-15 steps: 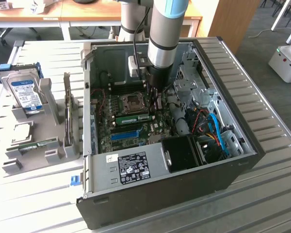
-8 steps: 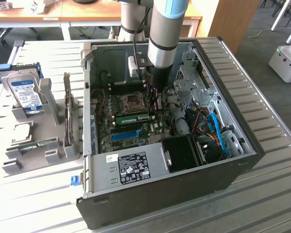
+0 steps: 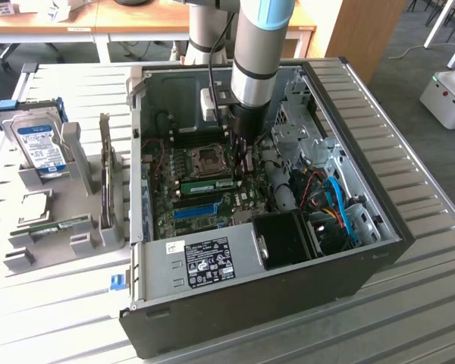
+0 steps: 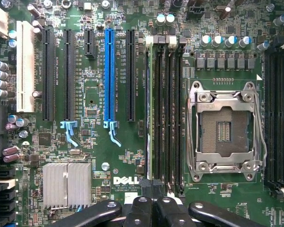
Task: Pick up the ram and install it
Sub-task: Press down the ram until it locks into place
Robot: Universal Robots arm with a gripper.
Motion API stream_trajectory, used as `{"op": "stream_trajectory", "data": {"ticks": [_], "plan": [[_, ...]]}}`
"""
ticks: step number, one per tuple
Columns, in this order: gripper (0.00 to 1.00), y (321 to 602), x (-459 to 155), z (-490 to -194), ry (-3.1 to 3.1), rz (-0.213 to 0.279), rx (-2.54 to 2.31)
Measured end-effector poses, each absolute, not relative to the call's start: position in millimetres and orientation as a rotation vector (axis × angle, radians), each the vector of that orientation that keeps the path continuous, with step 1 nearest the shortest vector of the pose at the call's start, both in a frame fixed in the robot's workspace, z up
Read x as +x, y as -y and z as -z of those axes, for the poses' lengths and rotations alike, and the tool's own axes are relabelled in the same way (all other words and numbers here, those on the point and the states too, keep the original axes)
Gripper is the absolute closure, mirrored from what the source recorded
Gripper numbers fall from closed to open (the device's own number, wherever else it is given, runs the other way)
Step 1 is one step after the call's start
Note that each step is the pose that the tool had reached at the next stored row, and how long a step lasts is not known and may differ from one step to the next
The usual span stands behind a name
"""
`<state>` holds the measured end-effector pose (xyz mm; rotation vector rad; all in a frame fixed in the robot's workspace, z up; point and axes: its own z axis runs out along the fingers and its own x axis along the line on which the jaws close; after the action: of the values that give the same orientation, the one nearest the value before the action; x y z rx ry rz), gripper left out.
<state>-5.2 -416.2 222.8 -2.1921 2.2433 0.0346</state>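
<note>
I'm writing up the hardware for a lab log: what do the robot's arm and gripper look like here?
The arm is a thick, round silver-grey tube with a light blue cap near the top and a black band lower down. A black cable runs alongside it, and a small white box sits at the wrist. The gripper is glossy black, with rounded links and round pivot bolts.

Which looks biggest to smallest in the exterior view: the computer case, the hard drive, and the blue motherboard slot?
1. Computer case, by far the largest.
2. Hard drive, standing upright in its holder on the exterior view's left.
3. Blue motherboard slot, a thin strip inside the case.
</note>
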Motion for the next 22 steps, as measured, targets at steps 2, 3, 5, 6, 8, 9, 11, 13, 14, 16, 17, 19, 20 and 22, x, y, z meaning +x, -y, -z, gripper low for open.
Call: {"op": "stream_trajectory", "data": {"ticks": [2, 3, 5, 6, 8, 9, 11, 13, 14, 16, 17, 19, 20, 22], "plan": [[0.89, 416.2, -5.2, -222.7, -2.243, -0.035, -2.192], [0.89, 416.1, -5.2, -222.7, -2.243, -0.035, -2.192], [0.89, 416.1, -5.2, -222.6, -2.243, -0.035, -2.192], [0.89, 416.1, -5.2, -222.2, -2.243, -0.035, -2.192], [0.89, 416.1, -5.2, -222.2, -2.243, -0.035, -2.192], [0.89, 416.1, -5.2, -222.2, -2.243, -0.035, -2.192], [0.89, 416.1, -5.2, -222.2, -2.243, -0.035, -2.192], [0.89, 416.1, -5.2, -222.2, -2.243, -0.035, -2.192], [0.89, 416.1, -5.2, -222.2, -2.243, -0.035, -2.192], [0.89, 416.1, -5.2, -222.2, -2.243, -0.035, -2.192], [0.89, 416.1, -5.2, -222.2, -2.243, -0.035, -2.192], [0.89, 416.1, -5.2, -222.3, -2.243, -0.035, -2.192], [0.89, 416.1, -5.2, -222.7, -2.243, -0.035, -2.192], [0.89, 416.0, -5.2, -224.5, -2.243, -0.036, -2.191]]}}
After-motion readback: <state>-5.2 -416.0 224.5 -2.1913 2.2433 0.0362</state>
